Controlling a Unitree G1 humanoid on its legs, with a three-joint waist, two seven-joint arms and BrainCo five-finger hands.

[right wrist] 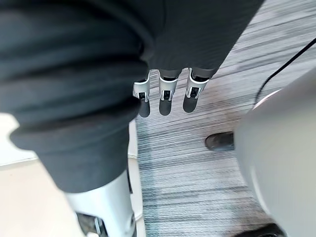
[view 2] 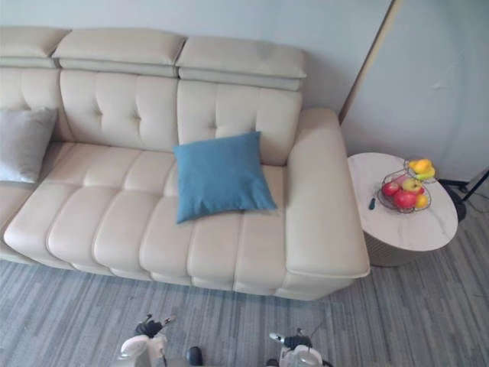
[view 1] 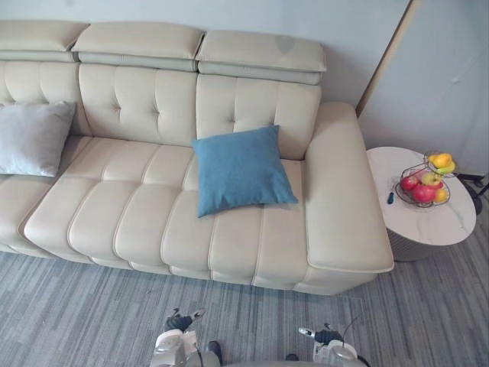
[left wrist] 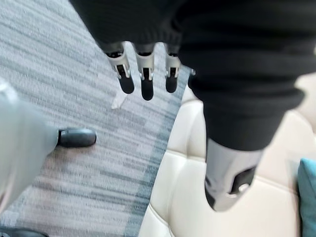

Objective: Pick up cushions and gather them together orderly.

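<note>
Eye views: cream sofa (view 1: 137, 222) along the wall. Blue cushion (view 1: 241, 170) sits on the seat and leans on the backrest, near the right armrest. Grey cushion (view 1: 30, 138) leans on the backrest at the far left end, well apart from the blue one, so nothing is gathered yet. Both look propped up by the backrest alone, probably soft and floppy if lifted by a corner. Right of the armrest is a round desk (view 1: 428, 222) with a wire fruit basket (view 1: 422, 187) holding red and yellow fruit, away from the cushions. The armrest is the one bulky thing beside the blue cushion for an arm to clear. Striped grey carpet (view 1: 76, 306) in front

Left wrist view: left robot hand (left wrist: 146, 74) hangs over the carpet by the sofa's front edge, fingers straight and loose, holding nothing. A sliver of the blue cushion shows past the seat

Right wrist view: right robot hand (right wrist: 167, 96) over the carpet, fingers straight, empty. Task looks unstarted, blue cushion probably first
</note>
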